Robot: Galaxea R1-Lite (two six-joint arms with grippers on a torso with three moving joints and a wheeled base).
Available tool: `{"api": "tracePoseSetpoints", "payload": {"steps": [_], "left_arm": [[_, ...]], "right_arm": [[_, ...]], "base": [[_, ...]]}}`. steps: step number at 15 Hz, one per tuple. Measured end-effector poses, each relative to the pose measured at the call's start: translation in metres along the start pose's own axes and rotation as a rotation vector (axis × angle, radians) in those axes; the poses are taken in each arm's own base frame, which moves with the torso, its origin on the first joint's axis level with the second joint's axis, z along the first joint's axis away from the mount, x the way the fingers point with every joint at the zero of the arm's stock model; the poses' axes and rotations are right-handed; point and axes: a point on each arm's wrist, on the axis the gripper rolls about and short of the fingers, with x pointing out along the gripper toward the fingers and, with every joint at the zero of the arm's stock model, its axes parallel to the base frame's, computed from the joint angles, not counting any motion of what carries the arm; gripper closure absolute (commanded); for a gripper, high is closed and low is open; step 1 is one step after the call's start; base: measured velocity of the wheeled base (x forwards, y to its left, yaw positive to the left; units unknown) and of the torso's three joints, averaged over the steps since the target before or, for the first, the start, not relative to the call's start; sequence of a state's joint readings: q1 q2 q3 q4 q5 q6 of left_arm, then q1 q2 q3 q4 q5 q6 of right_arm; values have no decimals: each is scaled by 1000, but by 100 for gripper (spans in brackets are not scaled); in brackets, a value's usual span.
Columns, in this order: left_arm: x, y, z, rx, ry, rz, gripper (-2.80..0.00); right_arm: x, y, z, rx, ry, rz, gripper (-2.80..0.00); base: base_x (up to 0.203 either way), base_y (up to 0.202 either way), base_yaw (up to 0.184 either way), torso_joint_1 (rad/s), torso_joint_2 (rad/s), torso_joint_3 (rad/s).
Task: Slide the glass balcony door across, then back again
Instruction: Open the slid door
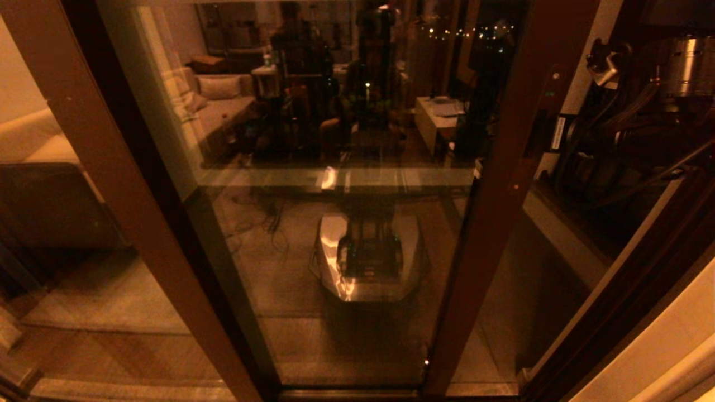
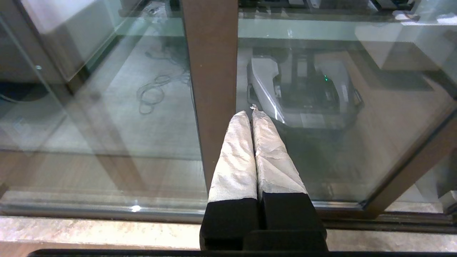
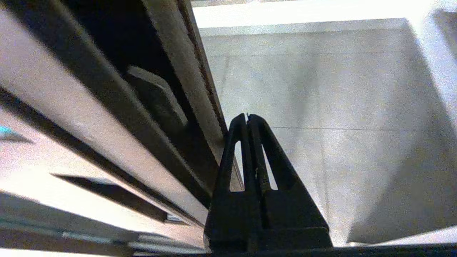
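So, from my head camera, the glass balcony door (image 1: 346,223) fills the middle of what I see, its wide reddish-brown upright (image 1: 497,184) standing to the right with the dark handle slot (image 1: 544,120) high on it. Right of that upright there seems to be an open gap down to the floor, so I judge the door is partly slid across to the left, though the reflections make me unsure. How much of the first slide remains I cannot tell; the slide back is all still ahead. Another brown post (image 1: 111,184) leans across the left side, and the pane mirrors a sofa (image 1: 218,100) and my own base (image 1: 366,257). Neither of my arms shows directly here.

From my left wrist, my left claw (image 2: 252,112) is clenched on nothing, its padded fingers (image 2: 235,157) pressed together, parked near the floor track (image 2: 107,210) before a brown post (image 2: 210,89).

From my right wrist, my right claw (image 3: 247,117) is also clenched and empty, close beside the door frame's edge (image 3: 192,71), pale tiled floor (image 3: 321,107) beyond. The frame itself is the nearest thing I could snag on.
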State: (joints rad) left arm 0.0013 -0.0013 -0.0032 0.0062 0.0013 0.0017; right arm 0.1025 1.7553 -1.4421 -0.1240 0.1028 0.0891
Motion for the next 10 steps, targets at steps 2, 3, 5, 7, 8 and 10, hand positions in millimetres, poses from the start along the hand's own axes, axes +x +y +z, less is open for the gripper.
{"api": "tracePoseSetpoints", "payload": {"steps": [2,3,5,7,8,10], "left_arm": [[0,0,0,0,0,0,0],[0,0,0,0,0,0,0],[0,0,0,0,0,0,0],[0,0,0,0,0,0,0],[0,0,0,0,0,-1,0],[0,0,0,0,0,0,0]], "right_arm": [[1,2,0,-2,-1,6,0],[1,4,0,-3,-1,8,0],[2,11,0,-7,-6,-15,0],[3,23,-1,-14,-8,-24,0],[3,29,-1,-16,-7,-15,0],[3,37,-2,-21,-8,-10,0]], "base": [[0,0,0,0,0,0],[0,0,0,0,0,0],[0,0,0,0,0,0],[0,0,0,0,0,0],[0,0,0,0,0,0],[0,0,0,0,0,0]]}}
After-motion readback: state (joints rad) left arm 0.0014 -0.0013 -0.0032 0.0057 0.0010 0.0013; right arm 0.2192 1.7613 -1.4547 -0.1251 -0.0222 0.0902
